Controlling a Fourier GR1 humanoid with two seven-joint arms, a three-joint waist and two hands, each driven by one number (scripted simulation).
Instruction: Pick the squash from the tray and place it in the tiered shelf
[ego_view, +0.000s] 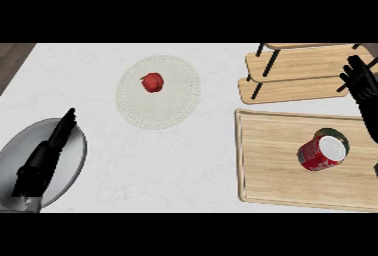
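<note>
Here, one wooden tray (280, 160) at the counter's right edge carries one red can (322, 153) with something green just behind it, perhaps the squash. One tiered shelf (306, 70) stands beyond. One woven mat (177, 100) bears a red fruit (152, 82). The left hand (46, 157), fingers straight, lies over a grey plate (70, 170); the right hand (362, 80), fingers relaxed, is beside the shelf. Bare counter (162, 170) spreads mid-front.

A white, faintly veined surface (192, 165) fills nearly the whole view under even, soft light. At eleven o'clock, a narrow wedge of dark brown wood-grain floor (13, 60) shows beyond the surface's slanting left edge.
</note>
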